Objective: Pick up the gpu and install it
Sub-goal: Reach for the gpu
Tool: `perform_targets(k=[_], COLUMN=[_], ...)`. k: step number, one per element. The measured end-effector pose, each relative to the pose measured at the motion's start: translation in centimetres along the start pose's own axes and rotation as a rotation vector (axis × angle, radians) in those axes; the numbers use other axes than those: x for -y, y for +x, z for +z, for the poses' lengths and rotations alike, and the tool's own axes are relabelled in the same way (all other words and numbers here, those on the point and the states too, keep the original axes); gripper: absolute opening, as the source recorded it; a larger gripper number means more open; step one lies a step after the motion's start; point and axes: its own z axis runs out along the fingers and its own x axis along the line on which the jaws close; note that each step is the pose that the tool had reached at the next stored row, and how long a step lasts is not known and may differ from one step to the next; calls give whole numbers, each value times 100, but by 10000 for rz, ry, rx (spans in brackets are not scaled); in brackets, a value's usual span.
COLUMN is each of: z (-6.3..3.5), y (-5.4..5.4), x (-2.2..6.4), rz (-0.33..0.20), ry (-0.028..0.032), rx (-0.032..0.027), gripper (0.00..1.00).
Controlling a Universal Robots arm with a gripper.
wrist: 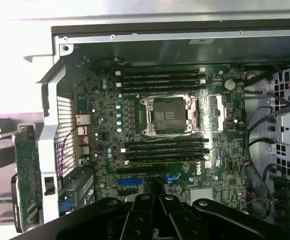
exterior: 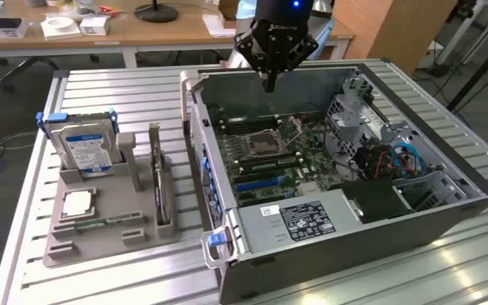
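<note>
Jaws together, nothing held between them. Black robot gripper [exterior: 269, 86] hangs tips-down over the far rim of the open dark-grey metal computer case [exterior: 371, 241].

Directly below and ahead of the jaws: the green motherboard [exterior: 286, 159] on the case floor, with the square silver processor socket [exterior: 265, 143] near its middle. No contact between jaws and board.

The gpu [exterior: 157, 178], a thin dark card seen edge-on, stands upright in a slot of the grey plastic parts stand [exterior: 100, 244]. It is well apart from the jaws, outside the case toward the exterior view's left, and untouched.

Farther out on the same stand: an upright silver hard drive with a blue-white label [exterior: 83, 146]. Stand and case rest on the slatted aluminium table [exterior: 117, 89].
</note>
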Motion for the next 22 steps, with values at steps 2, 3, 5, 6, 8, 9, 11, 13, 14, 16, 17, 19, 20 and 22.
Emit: perform_targets(k=[2, 3, 5, 6, 8, 9, 11, 13, 14, 16, 17, 19, 20, 22], z=[0, 0, 0, 0, 0, 0, 0, 0, 1, 0, 0, 0, -1, 0], y=[0, 0, 0, 0, 0, 0, 0, 2, 7, 47, 75, 135, 163, 221], x=[0, 0, 0, 0, 0, 0, 0, 0, 1, 4, 6, 10, 12, 17], rz=[0, 0, 0, 0, 0, 0, 0, 0, 0, 0, 1, 1, -1, 0], ry=[0, 1, 0, 0, 0, 0, 0, -1, -1, 1, 0, 0, 0, 0], rx=[0, 0, 0, 0, 0, 0, 0, 0, 1, 0, 0, 0, 0, 0], gripper=[10, 10, 10, 10, 10, 10, 10, 10, 10, 10, 10, 10, 10, 10])
